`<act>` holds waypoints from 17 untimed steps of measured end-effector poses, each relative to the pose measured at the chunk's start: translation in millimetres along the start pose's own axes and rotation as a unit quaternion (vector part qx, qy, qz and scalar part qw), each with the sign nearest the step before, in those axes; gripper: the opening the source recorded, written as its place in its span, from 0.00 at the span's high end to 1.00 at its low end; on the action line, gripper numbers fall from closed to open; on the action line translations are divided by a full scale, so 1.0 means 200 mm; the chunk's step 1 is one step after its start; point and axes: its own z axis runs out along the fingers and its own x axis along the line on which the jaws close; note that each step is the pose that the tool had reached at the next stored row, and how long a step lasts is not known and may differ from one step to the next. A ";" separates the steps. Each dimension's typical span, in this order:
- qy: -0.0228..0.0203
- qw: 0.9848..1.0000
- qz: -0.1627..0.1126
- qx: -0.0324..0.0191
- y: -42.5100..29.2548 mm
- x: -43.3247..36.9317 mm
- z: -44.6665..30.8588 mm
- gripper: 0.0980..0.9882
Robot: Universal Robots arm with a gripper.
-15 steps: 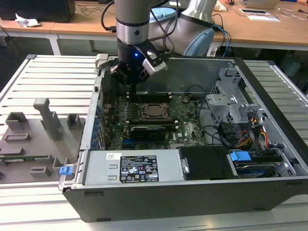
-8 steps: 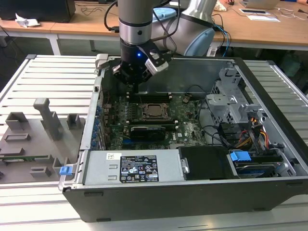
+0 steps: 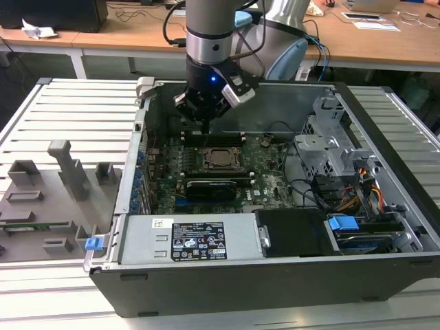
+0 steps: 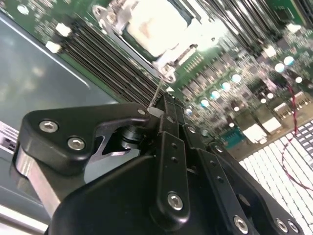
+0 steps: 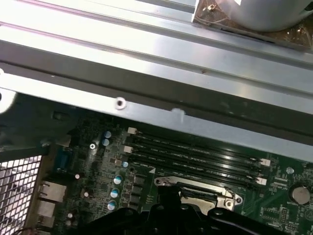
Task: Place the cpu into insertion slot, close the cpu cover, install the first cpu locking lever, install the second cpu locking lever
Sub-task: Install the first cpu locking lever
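metal and glass-like parts make this a careful job, so go view by view.

in the exterior view, the hand hangs inside the open computer case, over the green board. the cpu is just below the hand and a bit toward the camera. it sits in the insertion slot, and the cpu cover lies flat around it like a picture frame. the case rests on a ribbed grey tabletop.

in the second wrist view, the hand's dark fingers are pressed together. a thin silver wire lever runs from the fingertips up to the corner of the cover, so the hand looks to be pinching that lever. the cpu shines pale just past the tip.

in the first wrist view, the edge of the cover shows right in front of the hand, with the long black memory slots just beyond it.

the cpu is likely light, flat, stiff and smooth, so it could slip. it should be held by its edges only. the pins under it in the slot are likely tiny and easy to bend. the cover is thin stiff metal. the lever is a springy wire that may push back and snap loose, so the best place to hold it is near its free end.
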 end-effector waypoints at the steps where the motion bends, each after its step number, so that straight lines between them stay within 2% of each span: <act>1: 0.000 1.000 0.000 0.000 -0.003 -0.016 0.001 0.99; 4: 0.000 1.000 0.003 0.000 -0.013 -0.057 0.005 0.99; 9: -0.004 0.999 0.048 -0.002 -0.015 -0.061 0.027 0.99; 10: -0.005 0.998 0.057 -0.003 -0.016 -0.060 0.030 0.99; 11: -0.006 0.998 0.062 -0.007 -0.016 -0.060 0.031 0.99; 12: -0.008 0.998 0.067 -0.017 -0.016 -0.061 0.033 0.99; 13: -0.009 0.997 0.069 -0.020 -0.017 -0.061 0.036 0.99; 17: -0.009 0.997 0.070 -0.019 -0.020 -0.067 0.056 0.99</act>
